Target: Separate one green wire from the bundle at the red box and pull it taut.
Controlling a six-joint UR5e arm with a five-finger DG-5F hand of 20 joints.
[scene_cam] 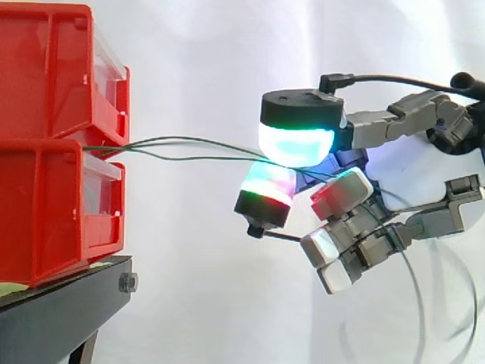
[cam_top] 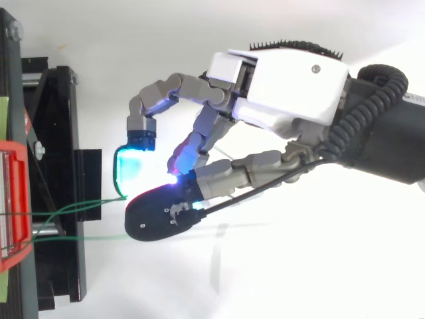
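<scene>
the hand (cam_top: 285,83) sat right of the red box (scene_cam: 45,205), fingers curled, 2 pads (scene_cam: 295,140) pinching the green wires (scene_cam: 186,138) where they met. both wires ran bowed from the box's gap. separation looked unfinished; next it should keep 1 wire and draw right.

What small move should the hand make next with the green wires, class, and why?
Probably draw the hand slowly away from the red bins. The green wires run from between the bins into the pinch of its glowing pads, and they bow slightly, so they look slack, not taut. Both seem to reach the pinch, so one may need releasing afterwards.
</scene>
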